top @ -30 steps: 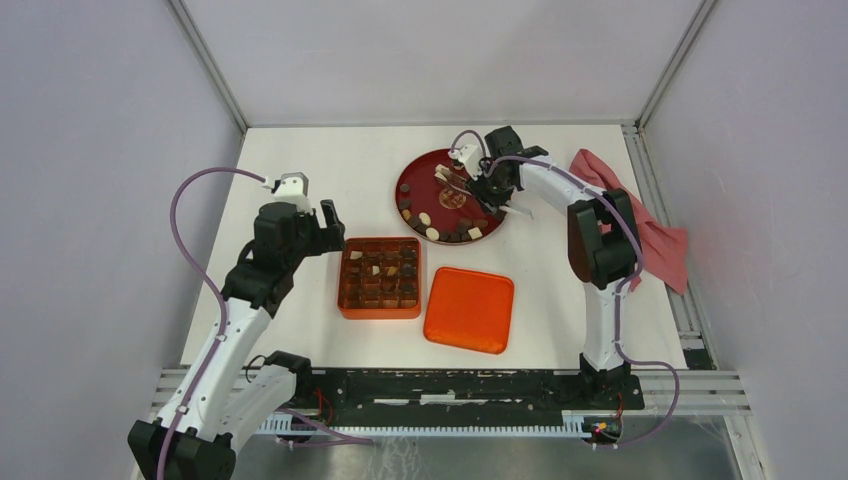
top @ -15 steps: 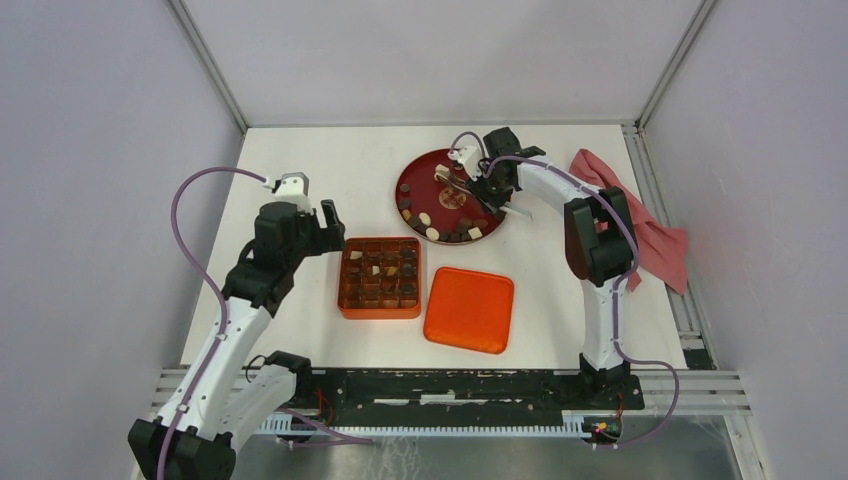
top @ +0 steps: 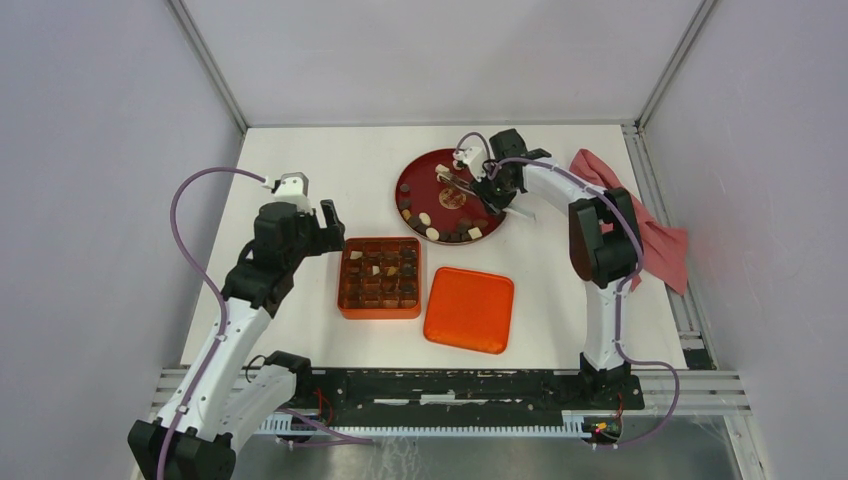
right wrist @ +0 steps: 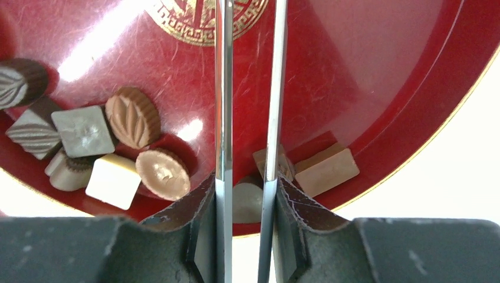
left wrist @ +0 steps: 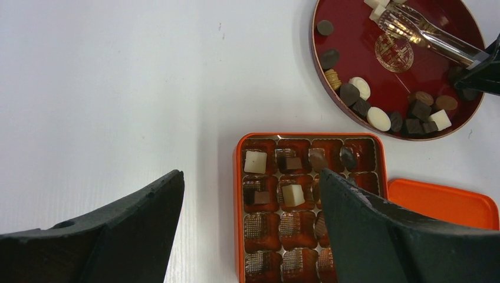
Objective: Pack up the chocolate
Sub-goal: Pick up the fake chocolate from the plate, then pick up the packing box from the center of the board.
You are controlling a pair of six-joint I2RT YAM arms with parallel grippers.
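Right tool (top: 487, 184) is clamped on the tongs (left wrist: 426, 33) over the red plate (left wrist: 354, 26), where most chocolate (left wrist: 378, 118) sits. I'd pinch just 1 piece gently. Left tool (left wrist: 250, 203) hangs wide apart by the orange box (left wrist: 238, 194).

No word, brand or number can be read anywhere. The only sign is a round gold emblem (left wrist: 394, 52) printed at the centre of the red plate (left wrist: 354, 35), ringed by a gold key-fret border. The marks inside it may be characters, but they are too small to make out. In the right wrist view the tongs (right wrist: 223, 118) cross the emblem's lower edge. Nearer the plate's rim, a round chocolate (right wrist: 132, 117) bears a moulded leaf pattern, not lettering.
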